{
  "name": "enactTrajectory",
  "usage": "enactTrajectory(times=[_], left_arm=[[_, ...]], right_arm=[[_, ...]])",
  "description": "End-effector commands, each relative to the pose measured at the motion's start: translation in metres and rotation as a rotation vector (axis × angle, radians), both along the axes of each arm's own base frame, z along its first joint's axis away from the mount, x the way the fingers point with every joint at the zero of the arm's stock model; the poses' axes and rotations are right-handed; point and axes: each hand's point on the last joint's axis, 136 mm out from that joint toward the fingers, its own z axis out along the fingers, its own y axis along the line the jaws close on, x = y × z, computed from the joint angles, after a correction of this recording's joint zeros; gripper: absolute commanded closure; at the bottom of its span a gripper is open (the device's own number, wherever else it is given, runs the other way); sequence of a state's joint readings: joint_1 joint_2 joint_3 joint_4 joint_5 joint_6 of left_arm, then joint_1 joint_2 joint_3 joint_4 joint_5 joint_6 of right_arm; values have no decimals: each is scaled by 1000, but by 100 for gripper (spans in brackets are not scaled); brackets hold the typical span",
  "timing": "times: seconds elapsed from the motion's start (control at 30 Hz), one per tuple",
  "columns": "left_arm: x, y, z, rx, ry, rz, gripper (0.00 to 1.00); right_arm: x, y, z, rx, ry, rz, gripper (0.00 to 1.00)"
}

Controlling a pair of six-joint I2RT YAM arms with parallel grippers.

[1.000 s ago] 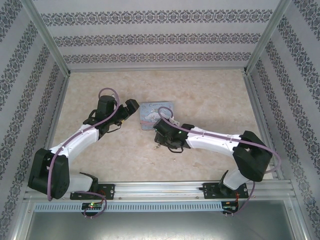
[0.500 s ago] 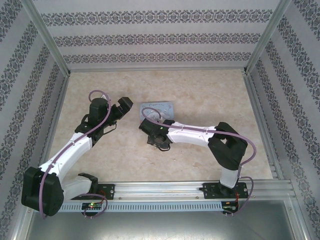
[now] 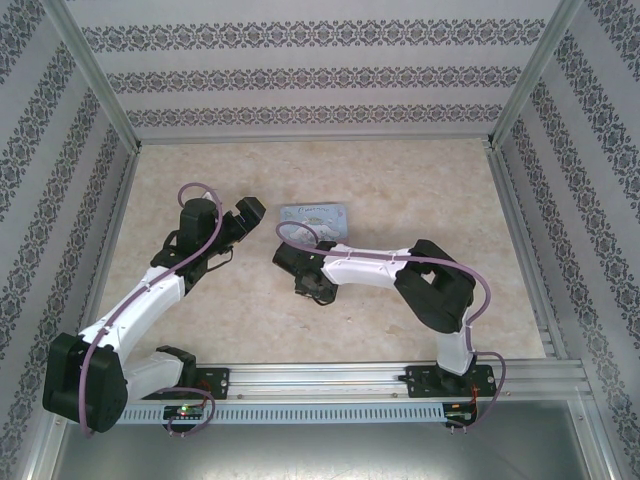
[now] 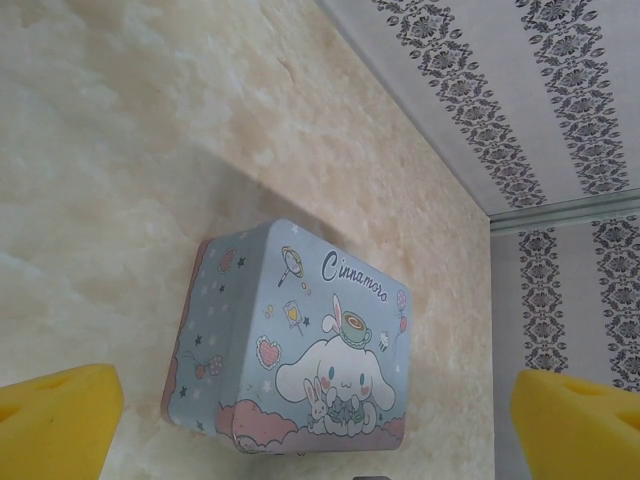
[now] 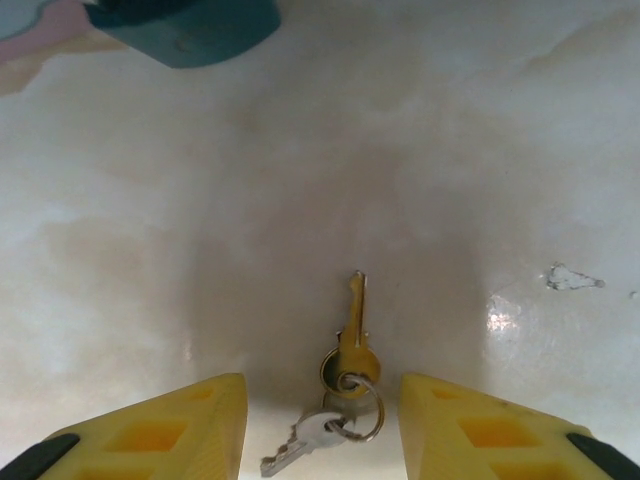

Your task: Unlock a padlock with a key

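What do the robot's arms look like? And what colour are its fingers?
The left arm and the right arm are both white tubes with chunky black joints. A thin purple cable loops along each one. The left fingers and right fingers are bright yellow wedges, and the right ones have black corners.

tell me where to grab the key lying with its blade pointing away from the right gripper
Pinch the key across its round head, beside the ring, coming straight down from above. It lies flat on the table, nearly centred between the fingers of the half-open right gripper, and the head is probably its widest part to close on.
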State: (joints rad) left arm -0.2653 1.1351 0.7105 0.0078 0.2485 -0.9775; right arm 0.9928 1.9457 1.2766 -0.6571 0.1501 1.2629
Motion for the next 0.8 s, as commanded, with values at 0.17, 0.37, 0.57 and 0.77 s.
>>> enactTrajectory(times=[0.17,0.37,0.57,0.77], left_arm=[[2,4,-10,12,13,9,1],[4,0,-18,0,35,-6,1],[6,-3,-23,8,52,-23,1],[8,-7,-29,13,91,-45,1]], right_arm=[[-1,-11,-13,-42,10,-33,60],[0,-20,-22,-54,14,-42,66],[-1,-22,-28,-46,18,-26,81],[-2,-22,-24,-26,-3,25,100]])
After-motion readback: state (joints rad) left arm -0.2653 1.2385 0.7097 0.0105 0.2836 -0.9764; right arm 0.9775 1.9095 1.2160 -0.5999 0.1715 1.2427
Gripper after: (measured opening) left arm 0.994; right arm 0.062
